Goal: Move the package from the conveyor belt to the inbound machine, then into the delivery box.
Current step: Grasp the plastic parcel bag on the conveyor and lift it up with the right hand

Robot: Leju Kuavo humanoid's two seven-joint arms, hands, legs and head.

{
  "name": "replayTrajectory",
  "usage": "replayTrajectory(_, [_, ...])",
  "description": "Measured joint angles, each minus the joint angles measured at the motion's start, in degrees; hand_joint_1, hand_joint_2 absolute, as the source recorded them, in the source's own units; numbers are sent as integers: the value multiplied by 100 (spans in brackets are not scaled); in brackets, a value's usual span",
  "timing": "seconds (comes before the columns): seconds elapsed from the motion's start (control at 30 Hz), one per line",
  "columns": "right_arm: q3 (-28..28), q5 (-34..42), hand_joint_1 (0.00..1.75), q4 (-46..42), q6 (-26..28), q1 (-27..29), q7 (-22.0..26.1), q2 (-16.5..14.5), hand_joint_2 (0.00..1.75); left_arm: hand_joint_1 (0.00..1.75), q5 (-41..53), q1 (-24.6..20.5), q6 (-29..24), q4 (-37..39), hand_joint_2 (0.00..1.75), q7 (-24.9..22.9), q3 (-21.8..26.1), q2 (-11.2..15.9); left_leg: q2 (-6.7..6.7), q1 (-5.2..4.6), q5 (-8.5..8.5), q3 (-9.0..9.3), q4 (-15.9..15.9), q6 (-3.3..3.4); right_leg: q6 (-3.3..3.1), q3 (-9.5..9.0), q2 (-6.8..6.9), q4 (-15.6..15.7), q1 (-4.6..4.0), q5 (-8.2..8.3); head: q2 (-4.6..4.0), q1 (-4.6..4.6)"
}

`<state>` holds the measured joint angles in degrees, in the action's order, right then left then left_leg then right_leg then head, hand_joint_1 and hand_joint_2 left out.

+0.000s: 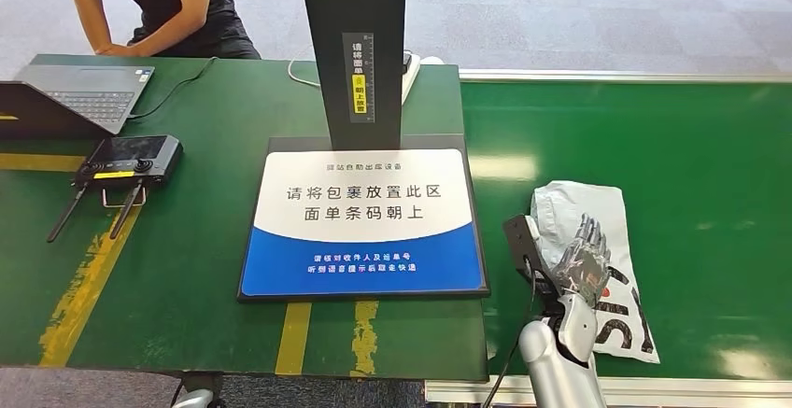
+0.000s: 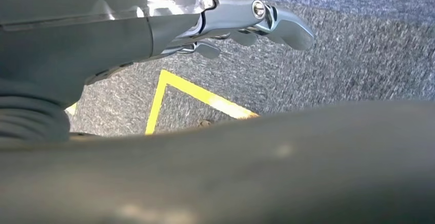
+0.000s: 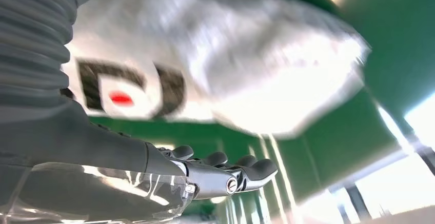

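right hand (image 1: 581,257) hovers over the white package (image 1: 598,240) on the green conveyor belt (image 1: 710,193), fingers (image 3: 246,168) stretched out and apart, gripping nothing; package lies flat, just right of the scanning machine (image 1: 364,221) on the green surface (image 1: 187,240); left hand (image 2: 246,21) hangs above the floor, fingers loosely open, empty

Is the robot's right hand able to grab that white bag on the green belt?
Probably yes. The right hand hovers open just over the white bag on the green belt, and nothing sits between them. It does not look like it grips the bag yet.
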<state>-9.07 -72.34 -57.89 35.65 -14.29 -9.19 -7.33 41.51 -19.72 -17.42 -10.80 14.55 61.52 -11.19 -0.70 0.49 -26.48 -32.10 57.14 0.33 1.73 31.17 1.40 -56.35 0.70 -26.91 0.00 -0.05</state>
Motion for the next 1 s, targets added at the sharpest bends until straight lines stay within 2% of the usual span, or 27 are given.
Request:
replayTrajectory(0.07, [-51, 228, 0, -297, 338, 85, 652, -21, 175, 0, 0, 12, -20, 0, 0, 2, -14, 0, 0, 0, 0, 0, 0, 0, 0, 0, 0, 0, 0, 0, 0, -1])
replayTrajectory(0.13, [-141, 316, 0, -573, 419, 146, 1056, -60, 175, 0, 0, 19, -23, 0, 0, 3, -19, 0, 0, 0, 0, 0, 0, 0, 0, 0, 0, 0, 0, 0, 0, -1])
replayTrajectory(0.4, [-481, 336, 0, -1041, 409, 242, 1545, -223, 175, 0, -6, 29, -61, 0, 0, 2, -47, 0, 0, 0, 0, 0, 0, 0, 0, -1, 0, 0, 0, 0, 0, -1])
replayTrajectory(0.47, [-555, 187, 0, -969, 167, 223, 1234, -266, 175, 0, -14, 29, -73, 0, 0, -4, -64, 1, 0, 1, 0, 0, 0, -1, 0, -2, 0, 0, -1, 0, 0, -1])
replayTrajectory(0.57, [-447, -132, 0, -698, -769, 202, 122, -249, 175, 0, -30, 25, -13, 0, 0, -36, -94, 4, 0, 1, 1, 0, 0, -1, 0, -1, 0, -1, -1, 0, 0, 0])
replayTrajectory(0.67, [-200, -278, 0, -404, -1604, 189, -495, -202, 175, 0, -49, 5, 55, 0, 0, -82, -129, 5, 0, 1, 1, 0, 0, -1, 0, -1, 0, -1, 0, 0, 0, -1])
replayTrajectory(0.77, [-12, -268, 0, -203, -1988, 166, -697, -147, 175, 0, -51, -3, 57, 0, 0, -112, -155, 2, 0, 1, 1, -1, 0, -1, 0, 0, 0, -1, -1, 0, 0, -1])
replayTrajectory(1.0, [228, 43, 0, 16, -2349, 127, -730, -55, 175, 0, -59, -3, 57, 0, 0, -115, -170, 2, 0, 1, 1, 0, 0, -1, 0, -1, 0, -1, -1, 0, 0, -1])
